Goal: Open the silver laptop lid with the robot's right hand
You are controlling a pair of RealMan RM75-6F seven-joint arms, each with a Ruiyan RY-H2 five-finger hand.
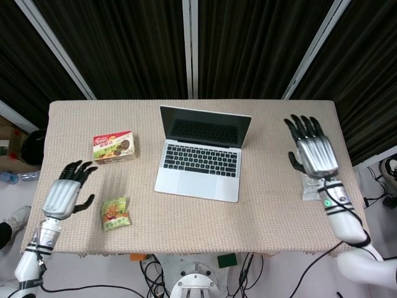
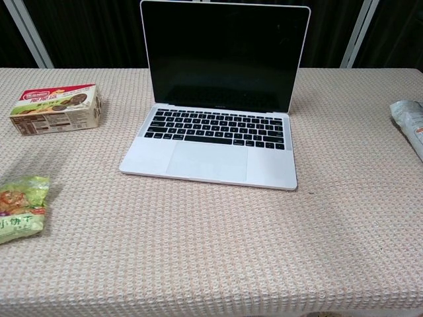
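Laptop [image 1: 203, 158] sits at the middle of the table [image 1: 260, 230], silver, its lid [image 1: 205, 126] raised upright and the dark screen facing the robot; the keyboard and trackpad show plainly in the chest view. Neither hand touches it.

Right hand [image 1: 314, 151] hangs above the right part of the table, well apart from the laptop, palm down with the fingers spread wide and nothing in them. It covers most of a light snack packet [image 2: 411, 123] that lies near the right edge; the chest view shows only that packet's end at the frame border.

Left hand [image 1: 65, 192] hovers over the left edge of the table, likewise wide with fingers apart and holding nothing. Just to its right lies a green snack bag [image 1: 115, 213], flat on the cloth, not touched by the hand.

Further back on the left, a red and green biscuit box [image 1: 114, 146] rests on the table, well apart from the laptop's left side.

Both hands appear in the head view only; the chest view shows the laptop, the box, the green bag and the packet end on the beige woven cloth
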